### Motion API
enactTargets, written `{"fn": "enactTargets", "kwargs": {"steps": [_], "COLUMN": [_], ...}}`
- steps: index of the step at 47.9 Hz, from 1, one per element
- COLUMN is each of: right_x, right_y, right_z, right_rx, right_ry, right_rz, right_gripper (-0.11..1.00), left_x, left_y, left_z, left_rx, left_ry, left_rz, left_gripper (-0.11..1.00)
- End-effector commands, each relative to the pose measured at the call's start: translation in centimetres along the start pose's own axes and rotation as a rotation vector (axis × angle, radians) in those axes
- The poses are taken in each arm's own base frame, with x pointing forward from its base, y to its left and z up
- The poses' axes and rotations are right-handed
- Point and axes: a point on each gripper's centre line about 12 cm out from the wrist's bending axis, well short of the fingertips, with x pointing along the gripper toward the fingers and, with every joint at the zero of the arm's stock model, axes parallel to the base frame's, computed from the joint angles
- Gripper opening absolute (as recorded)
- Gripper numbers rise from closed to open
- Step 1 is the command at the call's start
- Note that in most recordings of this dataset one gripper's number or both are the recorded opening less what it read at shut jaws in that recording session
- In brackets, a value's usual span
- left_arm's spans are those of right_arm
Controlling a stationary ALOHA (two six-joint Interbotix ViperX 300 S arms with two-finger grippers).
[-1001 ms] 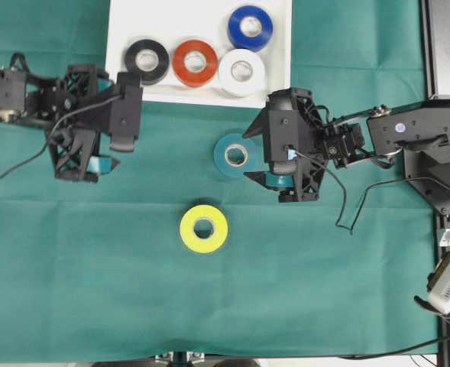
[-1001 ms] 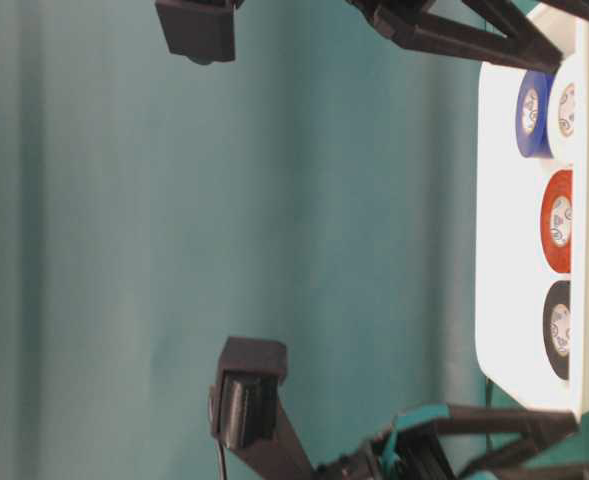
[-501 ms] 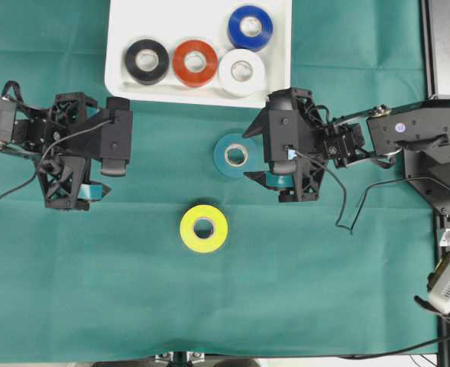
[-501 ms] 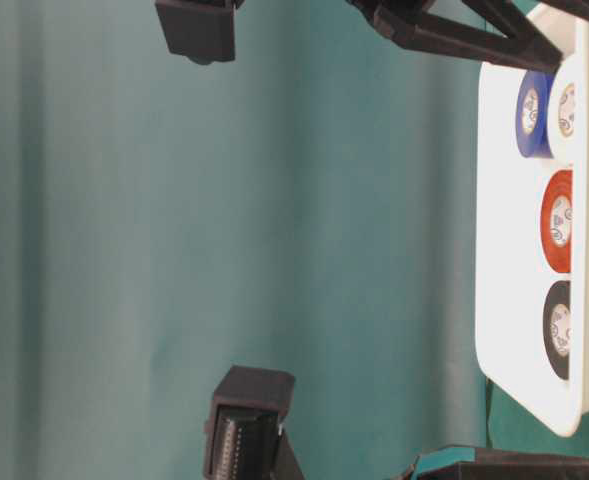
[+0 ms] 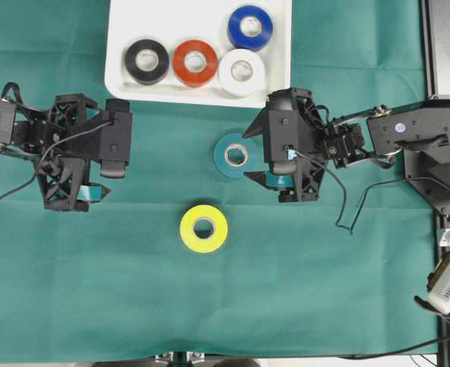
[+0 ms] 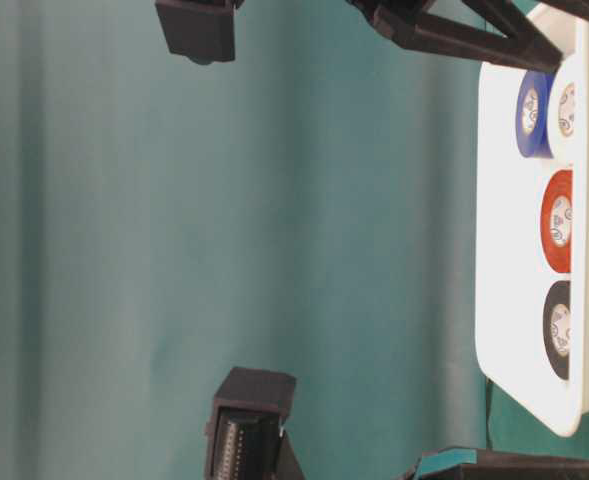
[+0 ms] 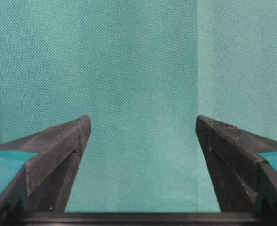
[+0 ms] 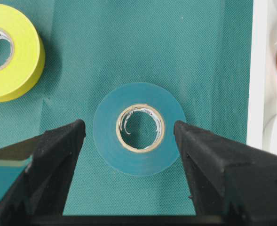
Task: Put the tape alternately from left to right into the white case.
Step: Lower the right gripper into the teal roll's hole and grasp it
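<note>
Six rolls of tape are showing in the overhead view. Four are sitting flat inside the white case (image 5: 121, 46) at the top of the cloth: the black roll (image 5: 147, 61), the orange-red roll (image 5: 195, 63) and the white roll (image 5: 241, 72) are lying in a row along the case's near rim, each just beside the next, and the blue roll (image 5: 250, 27) is lying behind the white one, touching or nearly touching it.

Two rolls are lying outside the case on the green cloth (image 5: 347, 290). The teal roll (image 5: 233, 155) is resting flat just below the case's near rim; the yellow roll (image 5: 203, 228) is lying flat further toward the bottom of the view, apart from the teal one.

Two arms are in view. The right gripper (image 8: 129, 136) is hovering with its jaws spread wide, one finger on each side of the teal roll and neither touching it; it is gripping nothing. In the right wrist view the yellow roll is showing at the upper left and the case rim at the right edge.

The left gripper (image 7: 143, 129) is standing at the left side of the cloth, well apart from every roll. Its jaws are parted and holding nothing; only bare cloth is showing between its fingers.
</note>
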Motion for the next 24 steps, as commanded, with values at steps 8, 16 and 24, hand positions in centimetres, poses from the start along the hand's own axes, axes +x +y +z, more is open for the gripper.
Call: {"fn": "enactTargets", "kwargs": {"steps": [8, 16, 24], "right_x": [-1.0, -0.8, -0.6], "right_y": [0.8, 1.4, 2.6], "right_z": [1.2, 1.2, 1.1], "right_rx": [-0.004, -0.010, -0.021], "right_ry": [-0.059, -0.061, -0.068], "right_rz": [0.029, 0.048, 0.084], "right_gripper": [0.82, 0.82, 0.82], "left_x": [-0.7, -0.8, -0.8], "left_y": [-0.1, -0.2, -0.2], "left_z": [0.5, 0.5, 0.6], "left_rx": [0.003, 0.003, 0.003], "left_ry": [-0.030, -0.032, -0.034], "left_rz": [-0.004, -0.004, -0.004], "left_gripper": [0.54, 0.54, 0.54]}}
